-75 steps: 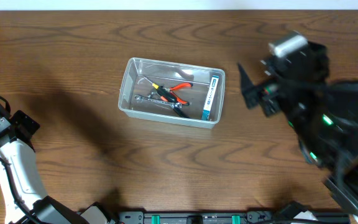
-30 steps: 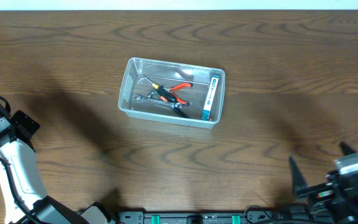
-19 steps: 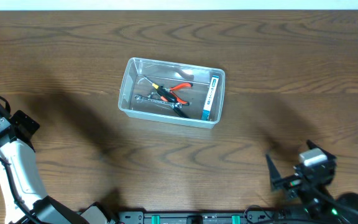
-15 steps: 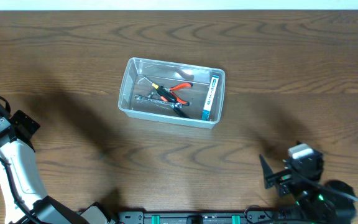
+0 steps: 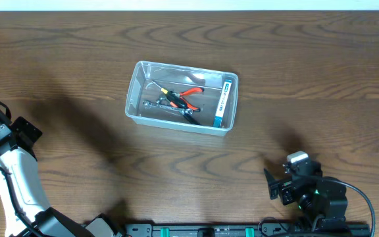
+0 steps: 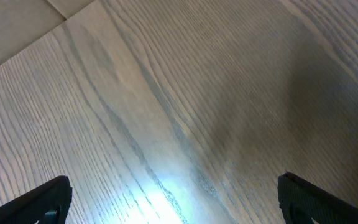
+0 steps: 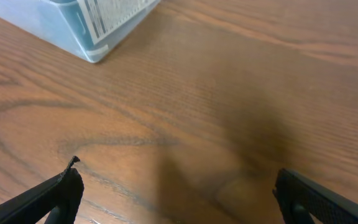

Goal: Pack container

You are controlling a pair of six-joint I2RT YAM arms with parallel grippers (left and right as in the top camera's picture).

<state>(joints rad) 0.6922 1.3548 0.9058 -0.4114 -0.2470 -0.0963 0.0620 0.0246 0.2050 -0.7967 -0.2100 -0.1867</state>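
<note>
The container (image 5: 132,99), a clear rectangular tub, stands at the table's middle. In it lie red-handled pliers (image 5: 191,93), a metal wrench (image 5: 155,105), a black-and-yellow tool (image 5: 168,97) and, along its right wall, a blue-and-white box (image 5: 223,103). My right gripper (image 5: 274,187) is open and empty near the front edge, well to the container's front right. In the right wrist view its fingers (image 7: 185,196) are spread over bare wood, with a container corner (image 7: 89,28) at the top left. My left gripper (image 6: 179,199) is open and empty over bare wood.
The left arm (image 5: 8,155) rests at the table's far left, away from the container. The table's left edge (image 6: 17,25) shows in the left wrist view. Dark arm shadows lie on the wood.
My right arm has drawn back from beside the container's right end to the front right of the table, then shifted a little left. The left arm and the container's contents have not moved.
</note>
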